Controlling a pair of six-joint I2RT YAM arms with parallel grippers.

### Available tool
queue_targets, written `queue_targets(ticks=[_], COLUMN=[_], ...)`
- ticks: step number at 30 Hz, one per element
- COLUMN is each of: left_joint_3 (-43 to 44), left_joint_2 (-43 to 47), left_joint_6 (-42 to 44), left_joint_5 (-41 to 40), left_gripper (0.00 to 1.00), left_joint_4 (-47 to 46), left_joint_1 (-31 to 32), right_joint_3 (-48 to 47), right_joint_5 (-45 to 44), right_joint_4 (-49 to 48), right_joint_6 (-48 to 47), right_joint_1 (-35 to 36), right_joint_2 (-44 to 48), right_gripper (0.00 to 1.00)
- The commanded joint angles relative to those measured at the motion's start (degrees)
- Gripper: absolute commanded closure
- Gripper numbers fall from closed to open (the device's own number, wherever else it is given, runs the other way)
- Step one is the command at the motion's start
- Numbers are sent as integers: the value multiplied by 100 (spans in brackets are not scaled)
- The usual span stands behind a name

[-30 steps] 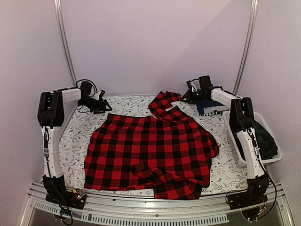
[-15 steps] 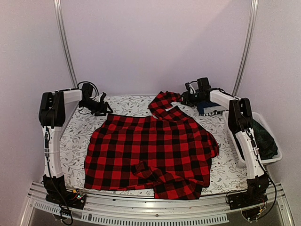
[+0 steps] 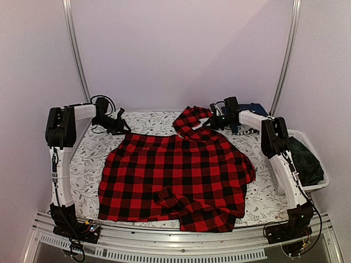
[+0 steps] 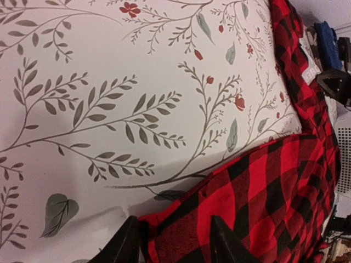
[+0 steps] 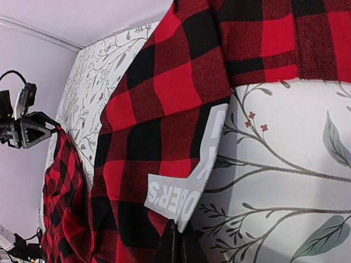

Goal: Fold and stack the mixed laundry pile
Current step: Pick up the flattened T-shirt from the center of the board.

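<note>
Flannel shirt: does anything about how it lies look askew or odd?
Yes. The flannel shirt is not flat: one sleeve lies crumpled across its near hem, and the other sleeve is bunched at the far edge, where the right gripper is shut on it beside a white label.

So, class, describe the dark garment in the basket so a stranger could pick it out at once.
Start at the floral table cloth, where a red-and-black checked shirt lies spread. At the cloth's right edge stands a white lattice basket, and the dark garment lies bunched inside it. It is dark greenish, and it alone sits in a basket.
</note>
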State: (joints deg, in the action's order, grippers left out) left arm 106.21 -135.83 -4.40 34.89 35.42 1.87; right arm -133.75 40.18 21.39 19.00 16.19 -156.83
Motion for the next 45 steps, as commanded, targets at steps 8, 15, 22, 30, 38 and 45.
queue_targets(ticks=[8, 15, 22, 30, 38, 45], left_joint_3=[210, 221, 174, 56, -599, -1500], left_joint_2=[-329, -242, 69, 509, 1001, 1651], left_joint_6=[-43, -143, -490, -467, -259, -106], left_joint_5=[556, 595, 407, 399, 384, 303], left_gripper=[74, 100, 100, 100, 100, 100], left_joint_4=[-79, -194, -694, -1128, -1407, -2096], left_joint_1=[66, 73, -30, -59, -72, -73], right_joint_3=[-137, -133, -168, -205, 150, 1573], right_joint_5=[34, 172, 180, 249, 329, 401], right_joint_4=[-305, -516, -842, -744, -633, -826], right_joint_6=[97, 128, 412, 388, 262, 103], right_joint_1=[-208, -253, -375, -386, -388, -378], right_joint_2=[396, 576, 674, 822, 1379, 2412], right_gripper=[100, 100, 100, 100, 100, 100])
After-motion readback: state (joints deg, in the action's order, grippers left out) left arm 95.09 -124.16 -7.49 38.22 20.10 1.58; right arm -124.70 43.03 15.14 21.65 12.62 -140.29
